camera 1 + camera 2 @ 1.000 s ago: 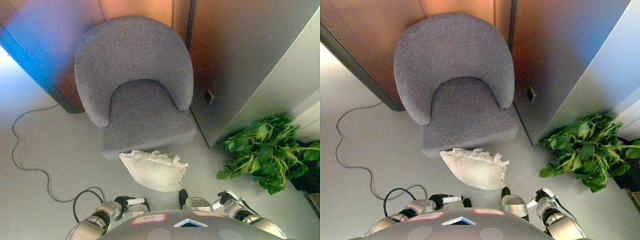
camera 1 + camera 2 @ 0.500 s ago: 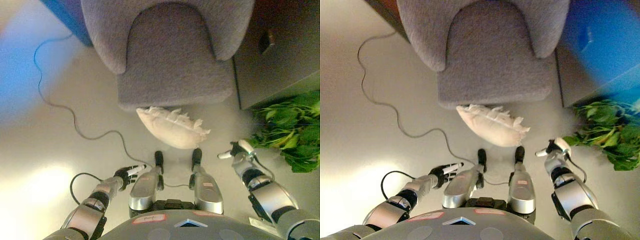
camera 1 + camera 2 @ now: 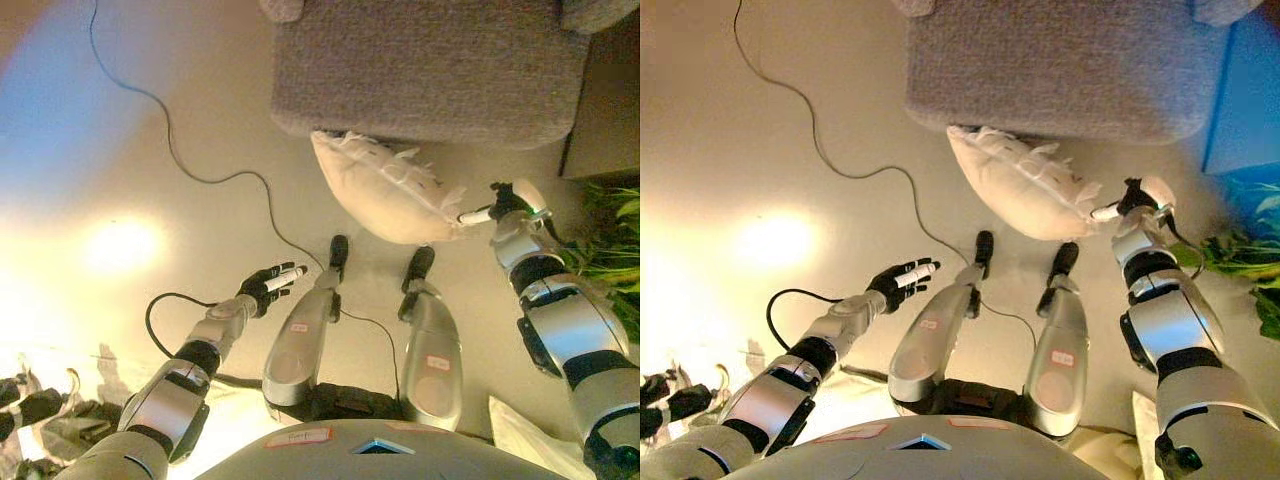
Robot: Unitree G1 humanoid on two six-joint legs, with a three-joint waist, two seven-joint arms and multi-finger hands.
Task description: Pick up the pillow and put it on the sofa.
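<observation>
While the pillow leans against the sofa, both hands hover.

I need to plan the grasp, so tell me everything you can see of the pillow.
The pillow is cream-white, soft and plump, with a frilled edge along its top. It lies tilted on the floor, its upper end leaning against the front of the grey sofa. The right hand reaches its right corner, a white fingertip touching it. The left hand is open and well clear of it.
</observation>
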